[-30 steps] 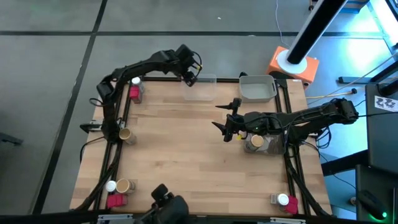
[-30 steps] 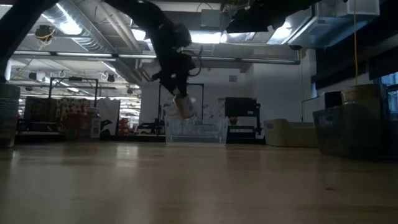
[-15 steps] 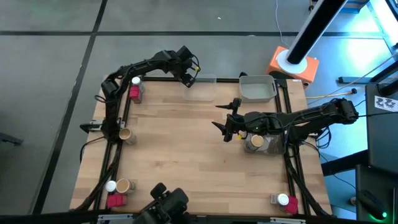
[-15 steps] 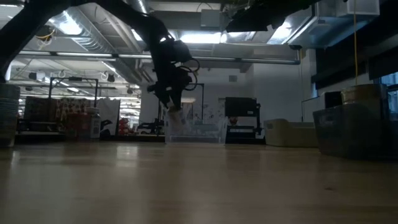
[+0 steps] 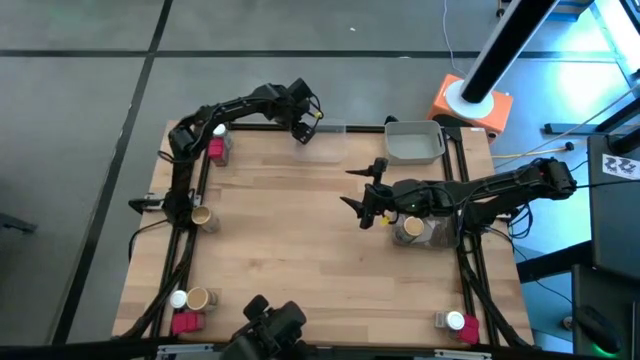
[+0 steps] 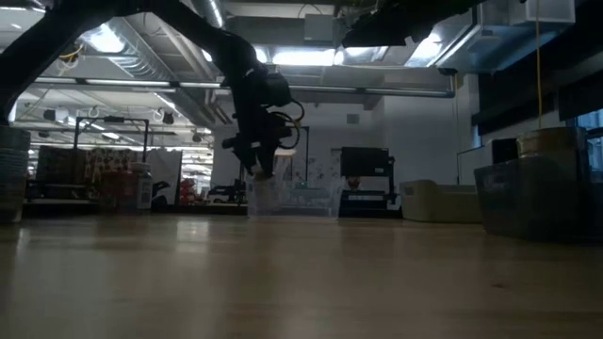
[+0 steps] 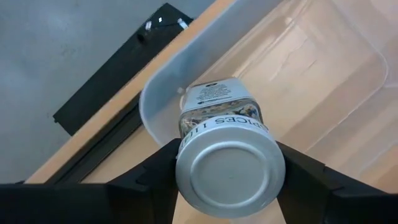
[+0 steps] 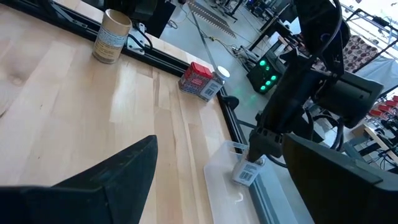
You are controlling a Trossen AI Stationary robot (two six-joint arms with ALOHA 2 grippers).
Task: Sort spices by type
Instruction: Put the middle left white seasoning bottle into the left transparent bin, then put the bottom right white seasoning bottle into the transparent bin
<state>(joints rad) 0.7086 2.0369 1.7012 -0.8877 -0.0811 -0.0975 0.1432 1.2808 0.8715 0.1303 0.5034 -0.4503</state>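
Note:
My left gripper is at the table's far edge, over the left end of a clear tray, shut on a clear spice jar with a white lid. The low view shows this gripper with the jar dipping into the tray. My right gripper hovers open over the table's middle right, touching nothing. Other spices stand on their bases: a white-lidded jar and red packet at the far left corner, and a tan cup at the left edge. My left gripper pinches the jar at its white lid end, with one finger on each side of the lid. The fingers come from above, slanting down. The jar hangs below them with its lower end inside the clear tray's corner; whether it touches the tray floor I cannot tell.
A grey tray sits right of the clear one. A tan cup stands in a clear container under my right arm. A white-lidded jar, tan cup and red packet cluster near left; another jar stands near right. The table's middle is bare wood.
My left gripper has come down toward the clear tray's left end, carrying the jar from above the tray's rim into the tray. It has stayed shut on the jar.

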